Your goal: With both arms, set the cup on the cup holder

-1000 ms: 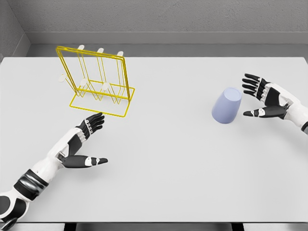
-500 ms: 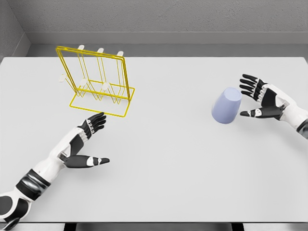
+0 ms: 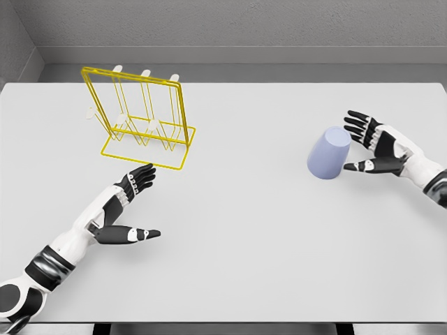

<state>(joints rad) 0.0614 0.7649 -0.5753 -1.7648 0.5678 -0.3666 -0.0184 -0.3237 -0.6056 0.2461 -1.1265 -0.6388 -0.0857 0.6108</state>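
The lavender cup (image 3: 329, 153) sits upside down on the tabletop (image 3: 251, 230), well right of the yellow cup holder (image 3: 142, 118). Right hand (image 3: 374, 143) spread just beside the cup, grasping nothing. Left hand (image 3: 126, 202) relaxed, fingers extended, near the holder's base.

This is a simulated test space, not a lived-in room: a plain pale table (image 3: 230, 265) stands against flat grey walls (image 3: 244, 24), every surface smooth and evenly rendered. The only furnishings are a yellow wire rack (image 3: 143, 118) and a lilac cup (image 3: 328, 153).
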